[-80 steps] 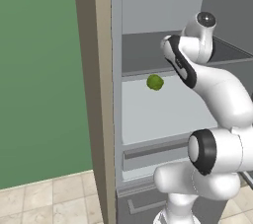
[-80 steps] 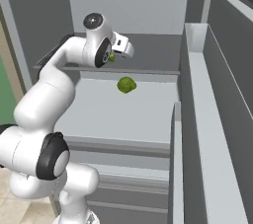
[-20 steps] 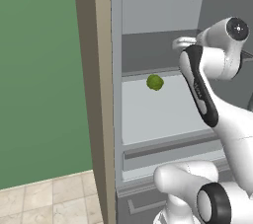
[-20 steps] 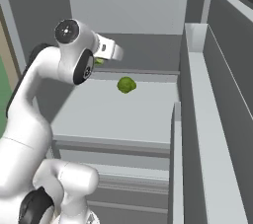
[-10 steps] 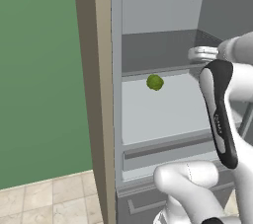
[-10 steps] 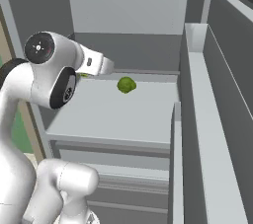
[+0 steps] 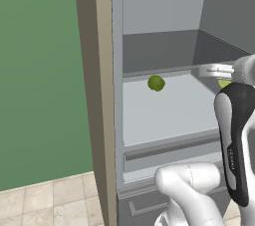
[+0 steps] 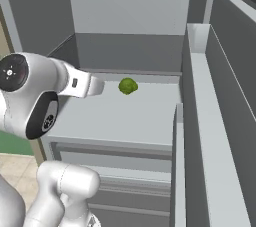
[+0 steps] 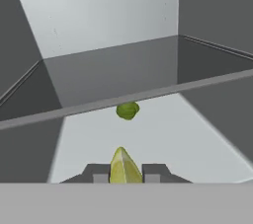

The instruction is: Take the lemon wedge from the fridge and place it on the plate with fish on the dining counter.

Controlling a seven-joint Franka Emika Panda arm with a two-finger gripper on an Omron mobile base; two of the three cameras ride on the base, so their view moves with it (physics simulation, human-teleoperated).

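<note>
- Holding the lemon wedge (image 9: 124, 168) between my two finger tips, my gripper (image 9: 124, 173) was nearly shut, squeezed on the small yellow-green piece with its point sticking up.
- I was inside the fridge (image 7: 164, 11), just above its pale middle shelf (image 8: 135, 116).
- From the left base view, a bit of the yellow wedge (image 7: 225, 83) peeked out beside my dark arm, on the right side of the shelf.
- A round green fruit (image 9: 127, 110) sat farther back on the same shelf, well apart from my fingers. I did not want that one.
- I think the step was to bring the wedge out of the fridge.
- To do it well, I should keep my squeeze steady, because the wedge is tiny and could slip.
- I should pull straight back and stay clear of the shelf above (image 9: 148, 92) and the open door (image 8: 215, 121) on the right.
- The plate with fish came after that.
</note>
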